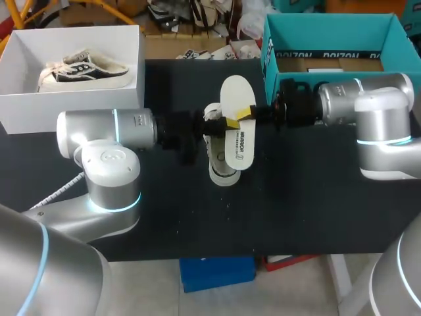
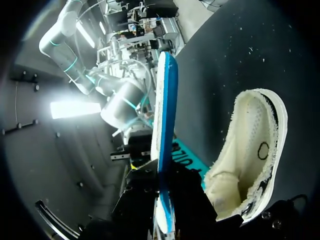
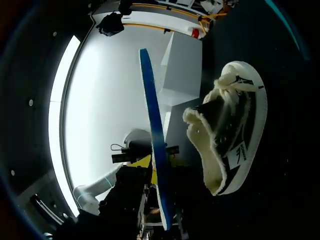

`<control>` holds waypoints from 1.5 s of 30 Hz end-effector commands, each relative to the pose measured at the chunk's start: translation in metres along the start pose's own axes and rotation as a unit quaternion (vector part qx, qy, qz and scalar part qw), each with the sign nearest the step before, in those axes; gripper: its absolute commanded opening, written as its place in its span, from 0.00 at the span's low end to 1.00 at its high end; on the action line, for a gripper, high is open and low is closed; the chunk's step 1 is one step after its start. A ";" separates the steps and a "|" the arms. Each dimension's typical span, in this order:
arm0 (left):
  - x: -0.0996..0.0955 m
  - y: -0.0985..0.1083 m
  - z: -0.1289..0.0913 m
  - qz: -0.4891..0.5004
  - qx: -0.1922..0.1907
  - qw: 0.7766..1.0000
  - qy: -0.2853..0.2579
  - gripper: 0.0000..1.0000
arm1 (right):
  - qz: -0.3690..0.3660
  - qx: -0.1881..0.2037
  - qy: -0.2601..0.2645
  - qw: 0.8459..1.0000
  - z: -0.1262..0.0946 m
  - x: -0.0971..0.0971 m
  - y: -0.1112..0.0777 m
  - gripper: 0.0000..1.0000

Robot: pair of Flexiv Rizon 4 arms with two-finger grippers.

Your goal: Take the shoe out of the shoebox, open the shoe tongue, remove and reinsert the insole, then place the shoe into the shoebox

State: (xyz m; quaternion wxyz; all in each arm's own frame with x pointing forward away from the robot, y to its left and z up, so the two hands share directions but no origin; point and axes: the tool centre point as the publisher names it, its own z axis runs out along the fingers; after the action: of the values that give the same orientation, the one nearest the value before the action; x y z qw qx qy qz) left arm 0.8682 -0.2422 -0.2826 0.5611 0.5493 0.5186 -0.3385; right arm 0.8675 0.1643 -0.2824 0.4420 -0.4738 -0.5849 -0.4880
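Left gripper is clamped on the insole, holding it on edge just above the shoe. The shoe sits mid-table between the 2 arms, outside the white shoebox. Right gripper is opening to let go of the insole. 1 other shoe is in the box.

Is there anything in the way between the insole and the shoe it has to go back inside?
No, nothing that I can see. The insole is held up over the shoe, apart from it. The shoe's fluffy opening is uncovered, and nothing shows inside it.
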 end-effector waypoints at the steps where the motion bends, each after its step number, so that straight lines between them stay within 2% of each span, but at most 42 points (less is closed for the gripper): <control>1: -0.006 -0.005 -0.007 0.004 -0.001 1.000 0.012 0.00 | 0.009 -0.023 -0.007 1.000 -0.006 0.008 -0.003 1.00; 7: -0.008 -0.018 -0.029 -0.014 0.012 0.998 0.057 0.00 | 0.021 -0.064 -0.041 0.997 -0.024 0.015 -0.008 1.00; 12: -0.005 -0.038 -0.049 -0.026 0.034 0.994 0.104 0.00 | 0.026 -0.097 -0.066 0.993 -0.045 0.021 -0.016 1.00; 16: -0.001 -0.054 -0.067 -0.047 0.031 0.989 0.135 0.00 | 0.031 -0.117 -0.090 0.989 -0.059 0.025 -0.026 1.00; 23: 0.003 -0.080 -0.090 -0.072 0.030 0.985 0.157 0.00 | 0.030 -0.125 -0.186 0.974 -0.083 0.041 -0.044 1.00; 34: 0.007 -0.100 -0.103 -0.083 0.034 0.982 0.166 0.00 | 0.030 -0.125 -0.186 0.974 -0.083 0.041 -0.044 1.00; 36: 0.007 -0.102 -0.103 -0.083 0.039 0.983 0.162 0.00 | 0.030 -0.125 -0.186 0.974 -0.083 0.041 -0.044 1.00; 39: 0.002 -0.106 -0.102 -0.072 0.059 0.987 0.128 0.00 | 0.030 -0.125 -0.186 0.974 -0.083 0.041 -0.044 1.00; 45: 0.002 -0.106 -0.102 -0.072 0.059 0.987 0.128 0.00 | 0.030 -0.125 -0.186 0.974 -0.083 0.041 -0.044 1.00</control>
State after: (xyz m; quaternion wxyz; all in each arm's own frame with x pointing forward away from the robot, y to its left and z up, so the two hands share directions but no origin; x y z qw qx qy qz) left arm 0.7478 -0.1636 -0.2975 0.4277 0.5816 0.6054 -0.3350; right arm 0.8228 0.0833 -0.2379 0.2777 -0.6249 -0.5761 -0.4478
